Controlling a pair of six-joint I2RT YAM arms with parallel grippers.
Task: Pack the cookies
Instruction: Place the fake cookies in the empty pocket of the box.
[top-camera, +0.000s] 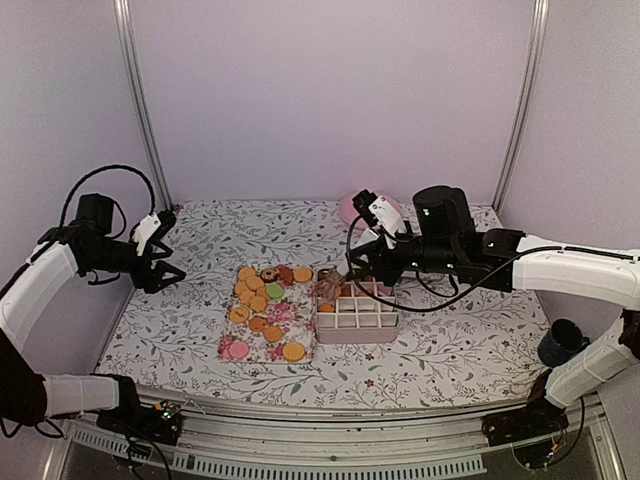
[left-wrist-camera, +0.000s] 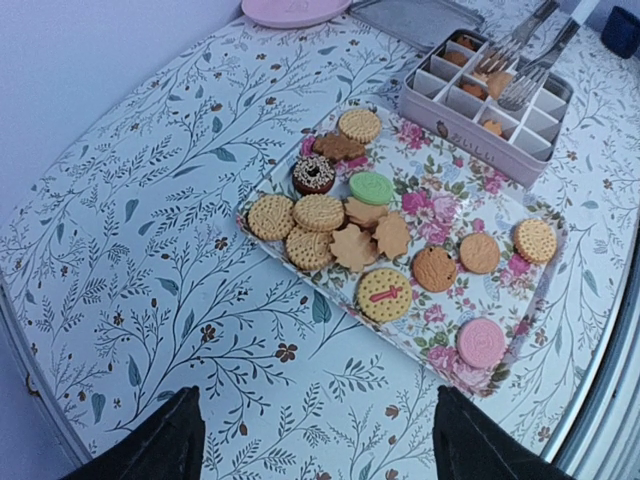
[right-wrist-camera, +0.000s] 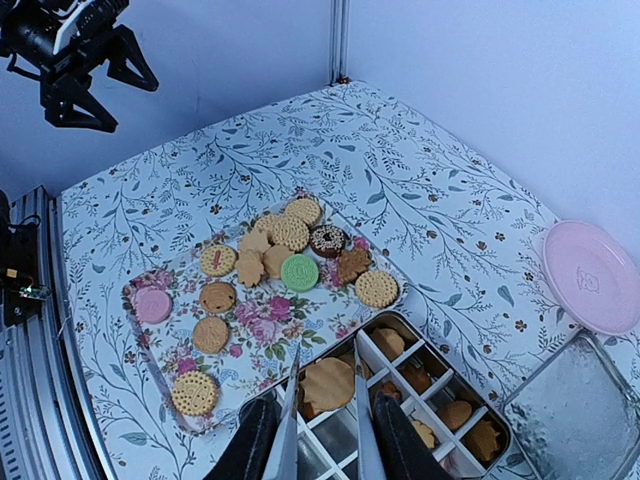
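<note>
Several cookies (top-camera: 262, 297) (left-wrist-camera: 345, 225) (right-wrist-camera: 275, 250), mostly golden with a green, a dark and a pink one, lie on a floral tray (top-camera: 285, 317) (left-wrist-camera: 445, 200) (right-wrist-camera: 262, 322). Right of it stands a divided tin box (top-camera: 360, 327) (left-wrist-camera: 468, 150) (right-wrist-camera: 400, 326) with cookies in some compartments. My right gripper (top-camera: 352, 283) (right-wrist-camera: 327, 360) hangs over the box's near end, its metal blades shut on a light brown cookie (right-wrist-camera: 330, 385). My left gripper (top-camera: 168, 268) (left-wrist-camera: 315, 400) is open above bare cloth, left of the tray and apart from it.
A pink plate (top-camera: 352, 207) (left-wrist-camera: 292, 10) (right-wrist-camera: 590, 275) sits at the back beside a clear square lid (left-wrist-camera: 415, 18) (right-wrist-camera: 575, 410). A dark blue mug (top-camera: 560, 343) stands at the right near the right arm. Walls close in on three sides.
</note>
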